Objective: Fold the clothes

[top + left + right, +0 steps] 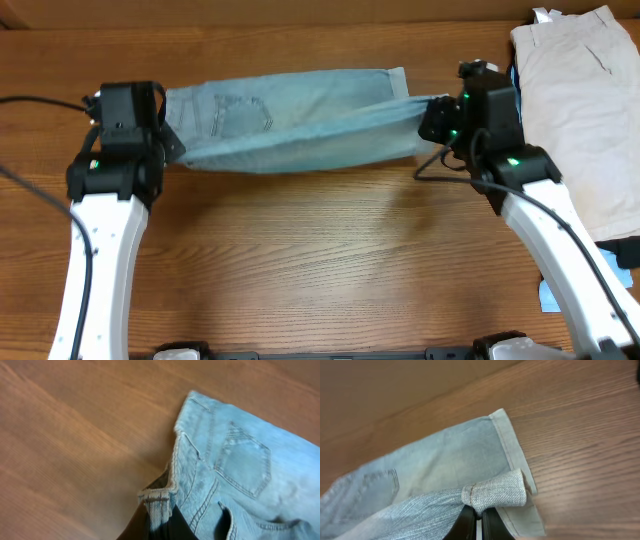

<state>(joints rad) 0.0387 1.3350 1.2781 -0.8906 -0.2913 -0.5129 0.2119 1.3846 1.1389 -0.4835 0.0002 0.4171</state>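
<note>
Overhead, we see the faded light-blue denim jeans [300,120] stretched sideways across the far part of the brown wooden desk [300,260]. One layer lies flat and the near edge is raised between our two arms. Our left hand [168,138] has the waist end and our right hand [432,118] the leg end. Holding both ends at once pulls the cloth taut, which we judge is meant to carry that edge over in a lengthwise fold without wrinkles. The folded beige cotton trousers [580,110] lie well apart at the right edge, out of the work.

Left wrist view: a corner of the stitched waistband [172,472] with its belt loop [157,502] runs down between our dark fingers [180,527], so this hand is clamped on the jeans. A back pocket [245,462] faces up, telling us the seat side is outward. We cannot tell where the cloth leaves the desk.

Right wrist view: the two dark fingertips [465,520] are pinched together on a bunched roll of leg hem [497,492], its paler inner weave showing. The lower layer lies flat on the desk beneath. Gripping at the hem gives us the corner. The bite is small, though, so we judge both hands must travel together or the roll may slip out.
</note>
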